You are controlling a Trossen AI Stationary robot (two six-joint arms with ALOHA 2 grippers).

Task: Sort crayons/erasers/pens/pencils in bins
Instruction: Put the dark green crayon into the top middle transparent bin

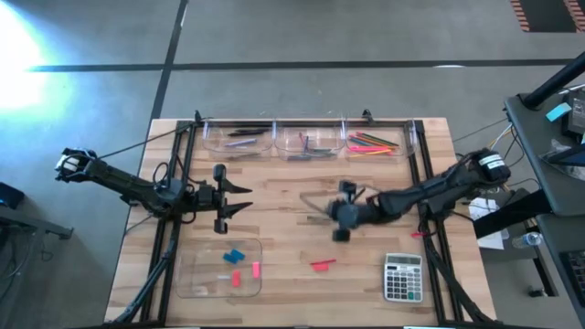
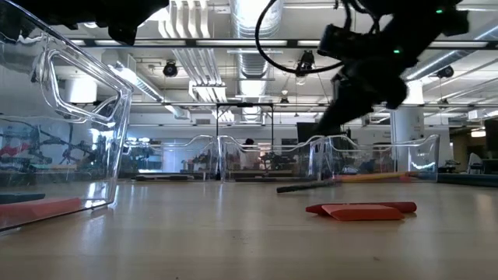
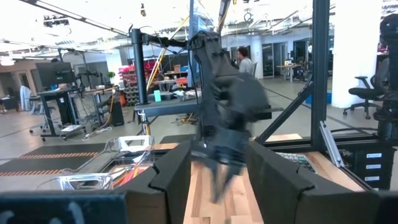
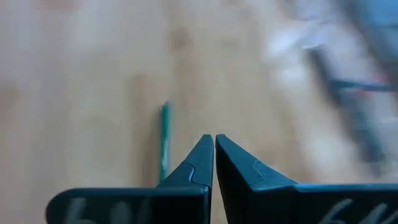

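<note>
Three clear tubs stand in a row at the far edge: one with dark pens (image 1: pixel 239 137), one in the middle (image 1: pixel 306 143), one with orange, pink and green pencils (image 1: pixel 373 142). The shallow clear tray (image 1: pixel 196 288) at the near left holds blue and pink erasers (image 1: pixel 239 270). A red crayon (image 1: pixel 322 265) lies flat on the table; it also shows in the low view (image 2: pixel 359 210). My right gripper (image 1: pixel 335 217) is shut and empty above mid-table. A thin green stick (image 4: pixel 164 140) lies on the table beside its fingers. My left gripper (image 1: pixel 250 197) is open and empty at centre left.
A grey calculator (image 1: pixel 402 277) lies at the near right. A small red piece (image 1: pixel 419 235) lies by the right frame rail. A slim dark stick (image 2: pixel 305 187) lies on the wood under my right gripper. The red crayon lies between the tray and the calculator.
</note>
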